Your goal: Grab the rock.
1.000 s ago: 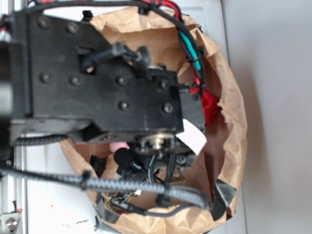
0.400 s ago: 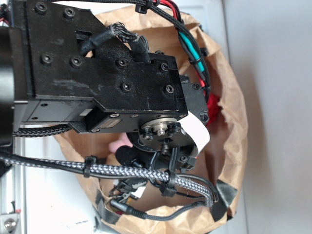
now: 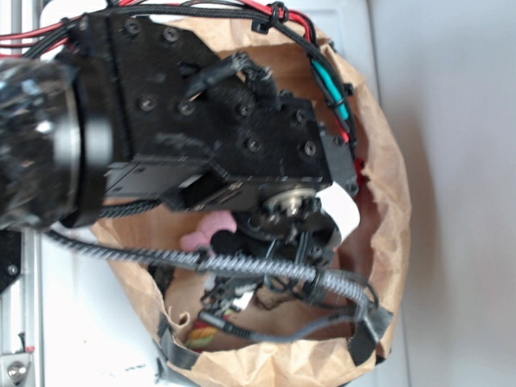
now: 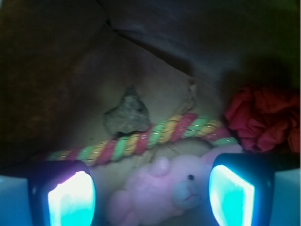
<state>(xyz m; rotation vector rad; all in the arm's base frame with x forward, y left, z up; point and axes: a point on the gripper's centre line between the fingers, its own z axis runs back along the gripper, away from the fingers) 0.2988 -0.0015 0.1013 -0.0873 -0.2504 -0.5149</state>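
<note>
Wrist view: gripper (image 4: 150, 193) spread wide, empty, over the pink plush bunny (image 4: 160, 193) — beyond it a multicoloured twisted rope (image 4: 141, 137), apparently touching the jagged grey-brown rock (image 4: 126, 114).

A crumpled brown paper bag (image 3: 391, 201) stands open on a pale surface (image 3: 459, 161), black tape (image 3: 367, 330) patching its rim. Inside lies a pink plush bunny (image 4: 164, 190), a multicoloured twisted rope (image 4: 155, 134) just behind it, and a red fabric ball (image 4: 263, 117) at the rope's right end.
</note>
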